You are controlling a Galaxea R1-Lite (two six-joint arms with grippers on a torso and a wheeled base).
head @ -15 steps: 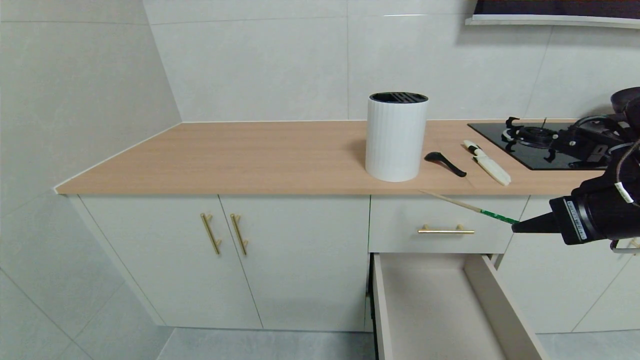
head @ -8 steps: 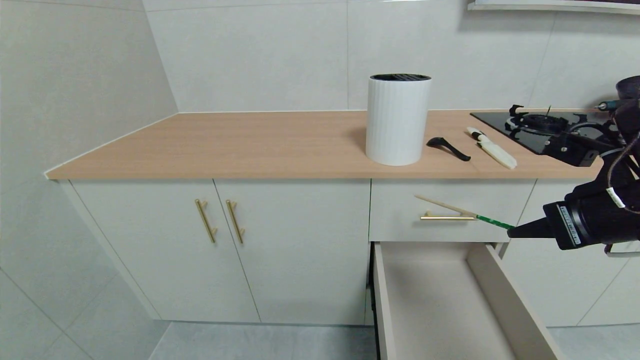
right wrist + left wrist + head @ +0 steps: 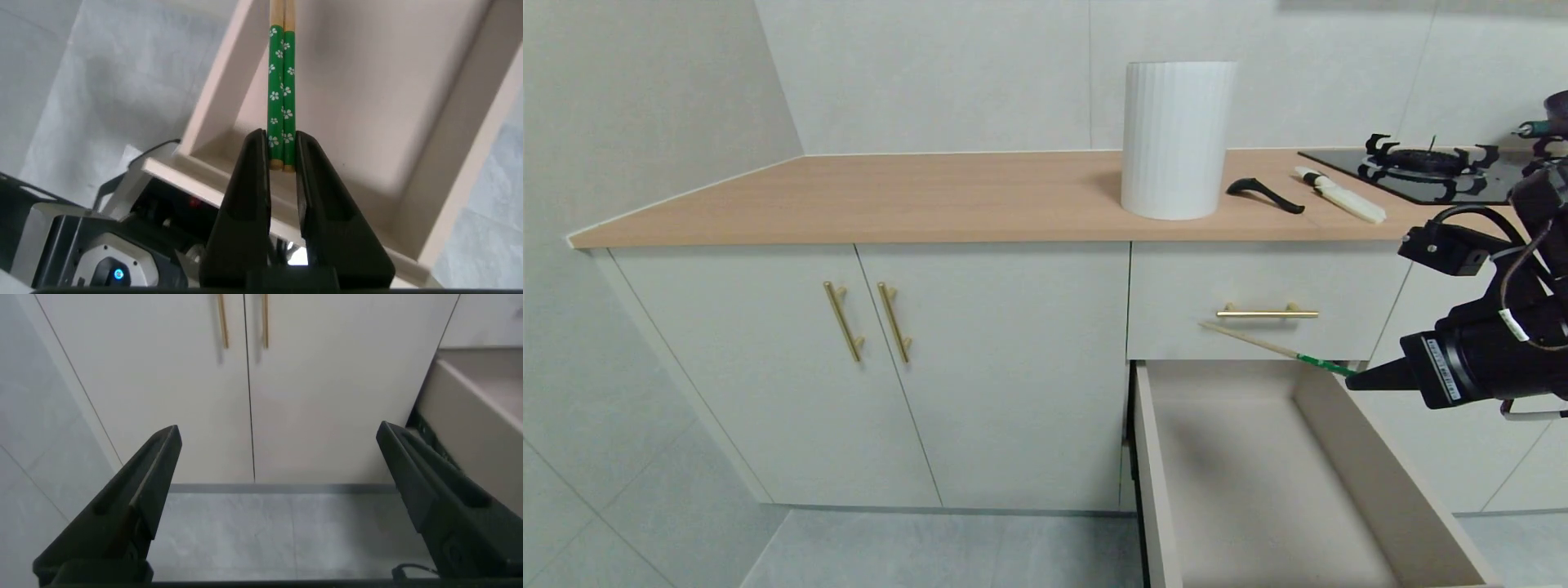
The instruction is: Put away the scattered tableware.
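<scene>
The right tool is clamped on a pair of chopsticks by their green, flower-printed ends. Their pale wooden tips jut out ahead of it over the open drawer just below. I'd say the job now is to bring the sticks lower and flatter, clear of the drawer's wall, and let go close to its floor. They look thin and smooth, likely to roll or bounce on that slick pale lining. Above the tool, a black spoon and a pale knife lie on the wood-grain table. The left tool hangs wide open, holding nothing.
</scene>
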